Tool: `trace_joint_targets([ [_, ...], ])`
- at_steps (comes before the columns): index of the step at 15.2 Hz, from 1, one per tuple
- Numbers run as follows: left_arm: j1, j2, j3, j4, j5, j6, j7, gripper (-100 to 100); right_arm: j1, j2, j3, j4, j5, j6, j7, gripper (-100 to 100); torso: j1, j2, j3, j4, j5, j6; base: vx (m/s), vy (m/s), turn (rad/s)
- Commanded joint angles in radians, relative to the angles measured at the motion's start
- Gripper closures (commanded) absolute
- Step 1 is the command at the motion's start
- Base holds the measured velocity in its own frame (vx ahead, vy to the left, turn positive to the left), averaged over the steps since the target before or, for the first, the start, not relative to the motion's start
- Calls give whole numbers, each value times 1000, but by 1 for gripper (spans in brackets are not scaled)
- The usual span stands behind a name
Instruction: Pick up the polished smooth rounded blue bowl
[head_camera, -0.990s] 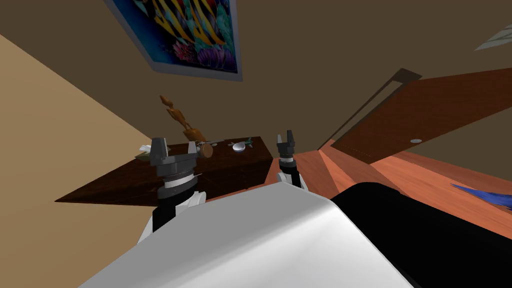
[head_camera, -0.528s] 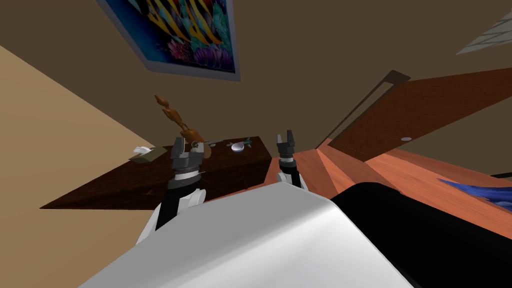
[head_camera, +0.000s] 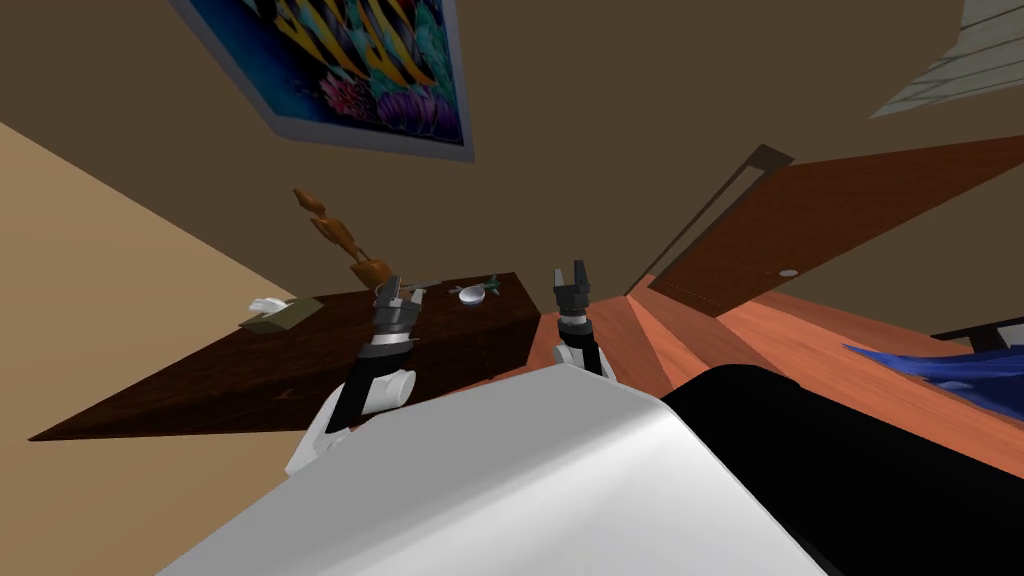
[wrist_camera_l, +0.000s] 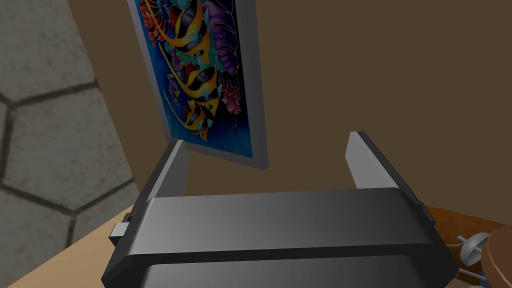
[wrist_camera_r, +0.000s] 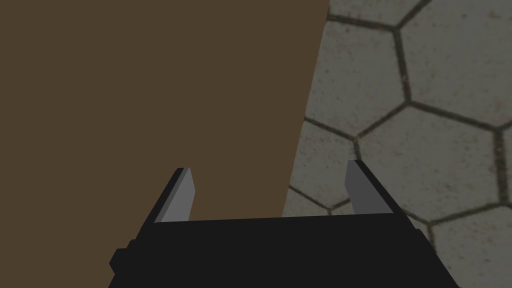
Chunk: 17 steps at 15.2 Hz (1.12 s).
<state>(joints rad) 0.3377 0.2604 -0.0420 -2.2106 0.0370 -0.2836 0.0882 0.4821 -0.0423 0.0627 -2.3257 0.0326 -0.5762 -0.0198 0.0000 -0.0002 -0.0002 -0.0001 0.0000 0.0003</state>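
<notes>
Left fingers (wrist_camera_l: 172, 172) apart above dark table (head_camera: 200, 390); pale bowl (head_camera: 476, 293) lies between them and right fingers (wrist_camera_r: 180, 197), also apart.

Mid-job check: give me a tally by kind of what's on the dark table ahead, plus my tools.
Tissue box: 1
Brown figurine: 1
Pale grey bowl: 1
Small green item: 1
Open tools: 2, left tool and right tool
Total: 6 that I can make out
</notes>
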Motion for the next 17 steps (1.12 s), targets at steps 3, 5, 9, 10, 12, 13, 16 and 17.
trace_joint_targets([
  [3,-45,35,-4,35,27,88,-17,-100,0,0,0,0,0,0,0,0,0,0,0,0,0,0,-4,-3,-57],
  [5,-79,59,-10,66,47,126,-32,-100,0,0,0,0,0,0,0,0,0,0,0,0,0,0,-3,-2,-44],
  [9,-114,82,-16,99,68,210,-46,-100,0,0,0,0,0,0,0,0,0,0,0,0,0,0,-4,-3,-70],
  [10,-114,82,-16,99,68,220,-46,-100,0,0,0,0,0,0,0,0,0,0,0,0,0,0,-3,-1,-29],
  [12,-151,106,-23,133,90,268,-62,-100,0,0,0,0,0,0,0,0,0,0,0,0,0,0,-5,-4,-79],
  [13,-151,106,-23,133,90,286,-62,-100,0,0,0,0,0,0,0,0,0,0,0,0,0,0,-4,-1,-28],
  [16,-188,129,-29,168,113,354,-78,-100,0,0,0,0,0,0,0,0,0,0,0,0,0,0,-3,-3,-64],
  [17,-227,151,-36,204,136,381,-94,-100,0,0,0,0,0,0,0,0,0,0,0,0,0,0,-3,-4,-81],
])
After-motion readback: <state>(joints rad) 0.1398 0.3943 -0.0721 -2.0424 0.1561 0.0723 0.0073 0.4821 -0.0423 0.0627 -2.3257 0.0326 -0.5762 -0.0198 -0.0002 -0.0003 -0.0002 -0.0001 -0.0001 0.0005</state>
